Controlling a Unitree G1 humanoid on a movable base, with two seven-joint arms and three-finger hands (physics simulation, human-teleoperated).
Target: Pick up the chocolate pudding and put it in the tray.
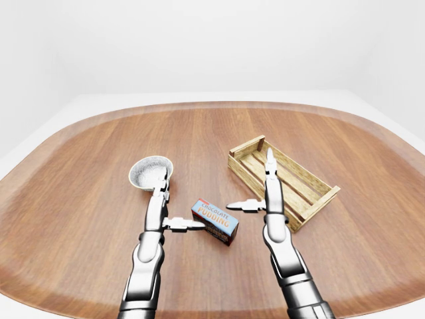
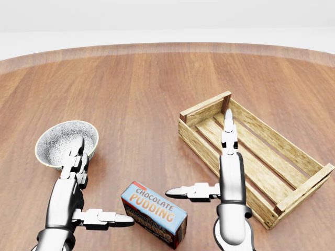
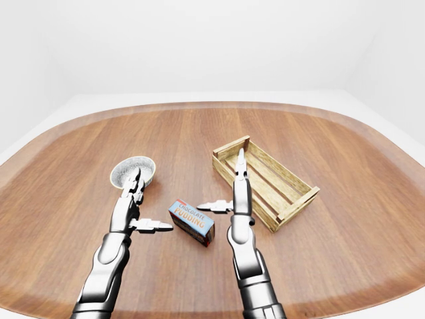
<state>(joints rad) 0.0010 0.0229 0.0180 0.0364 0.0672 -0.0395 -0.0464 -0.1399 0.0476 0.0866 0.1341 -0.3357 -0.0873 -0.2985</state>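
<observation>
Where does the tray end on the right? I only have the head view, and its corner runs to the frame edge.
Observer: In the left-eye view the tray shows whole. Its right corner stops well short of the table rim, with wood showing beyond it.
Operator: And the pudding, is it close to the table's near edge?
Observer: No. The chocolate pudding lies with a broad band of tabletop below it in that view.
Operator: What about the bowl's side?
Observer: The bowl also sits far inside the rim, which curves round at the view's left.
</observation>
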